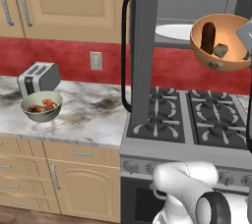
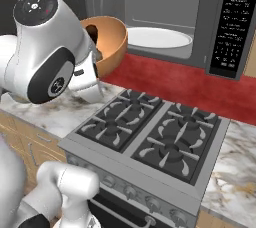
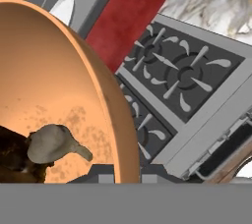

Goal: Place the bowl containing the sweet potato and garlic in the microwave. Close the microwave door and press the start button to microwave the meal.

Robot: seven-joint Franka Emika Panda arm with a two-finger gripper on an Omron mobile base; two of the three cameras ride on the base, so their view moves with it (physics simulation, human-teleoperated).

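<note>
Bowl: orange-brown bowl (image 1: 221, 43), held up in the air and tilted, above the stove (image 1: 192, 115) and just in front of the open microwave (image 2: 165, 17); in the left base view it sits at 2 o'clock, in the right base view (image 2: 107, 42) at 10 o'clock, partly behind the arm.
Sweet potato: dark brown oblong lump (image 1: 208, 38) lying inside the bowl, against its far wall; in the hand view a dark edge of it (image 3: 12, 152) shows at 8 o'clock.
Garlic: small tan-grey bulb (image 1: 220, 50) inside the bowl, just beside the sweet potato, toward the lower rim; in the hand view (image 3: 51, 142) it touches the dark lump.
Fingers: clamped on the bowl's rim at the right edge of the left base view (image 1: 244, 39); the tips themselves show on either side of the rim at the bottom of the hand view.
Microwave: cavity open, white turntable plate (image 2: 160, 38) bare; keypad panel (image 2: 231, 27) at 2 o'clock in the right base view.
Microwave door: dark grey panel (image 1: 142, 56) swung wide open, its curved black handle (image 1: 125, 51) facing the counter side.
Counter: marbled top (image 1: 83, 115) left of the stove.
Toaster: silver, (image 1: 38, 78) at 9 o'clock on the counter.
Second bowl: grey-green bowl (image 1: 42, 106) with red and brown food, just in front of the toaster.
</note>
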